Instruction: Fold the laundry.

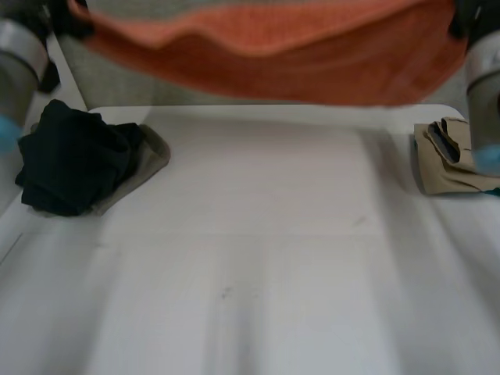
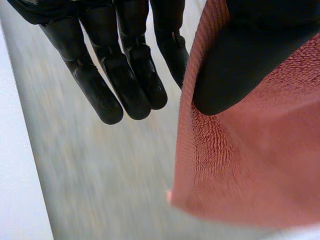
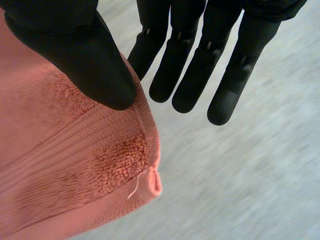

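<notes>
Two corners of the orange towel [image 1: 273, 62] sit pinched by the left hand [image 2: 250, 65] and right hand [image 3: 85, 65], stretched above the desk [image 1: 258, 258], apparently for spreading; lowering it flat likely follows.

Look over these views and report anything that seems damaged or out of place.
A pale loose thread sticks out of the orange towel's corner near the right hand's thumb, perhaps a pulled stitch. The black garment lies crumpled on the white table, not folded.
</notes>
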Controlling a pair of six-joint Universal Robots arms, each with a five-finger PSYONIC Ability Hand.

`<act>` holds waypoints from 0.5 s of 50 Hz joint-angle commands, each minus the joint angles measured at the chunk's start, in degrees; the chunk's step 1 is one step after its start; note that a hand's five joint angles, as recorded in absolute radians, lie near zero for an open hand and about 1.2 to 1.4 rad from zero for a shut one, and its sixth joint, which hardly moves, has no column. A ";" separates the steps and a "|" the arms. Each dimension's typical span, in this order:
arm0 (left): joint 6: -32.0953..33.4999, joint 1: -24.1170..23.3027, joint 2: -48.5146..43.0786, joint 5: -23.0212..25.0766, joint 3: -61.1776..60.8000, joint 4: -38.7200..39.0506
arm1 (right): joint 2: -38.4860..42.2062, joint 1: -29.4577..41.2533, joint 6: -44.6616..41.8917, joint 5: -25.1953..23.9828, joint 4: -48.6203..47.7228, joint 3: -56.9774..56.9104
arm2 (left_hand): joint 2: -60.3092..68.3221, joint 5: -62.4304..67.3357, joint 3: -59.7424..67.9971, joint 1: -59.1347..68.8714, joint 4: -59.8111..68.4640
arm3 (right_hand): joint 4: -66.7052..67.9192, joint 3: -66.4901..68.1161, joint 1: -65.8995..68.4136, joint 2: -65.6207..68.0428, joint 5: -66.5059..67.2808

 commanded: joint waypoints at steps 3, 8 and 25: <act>9.47 4.05 -2.61 5.89 -21.16 3.67 | 1.72 -1.79 -0.29 -5.44 5.05 16.68 | 11.40 13.15 11.68 14.33 11.27 | 11.58 11.98 14.84 12.80 12.01; 21.22 7.39 -5.42 9.05 -28.63 3.24 | 4.45 -1.52 -2.30 -6.76 5.05 22.31 | 11.40 13.15 11.68 14.33 11.27 | 11.58 11.98 14.84 12.80 12.01; 35.32 9.59 -5.17 15.64 -35.14 2.26 | 4.54 -0.82 -2.22 -6.68 5.40 24.43 | -23.73 -21.98 -23.45 -20.81 -23.86 | 11.58 11.98 14.84 12.80 12.01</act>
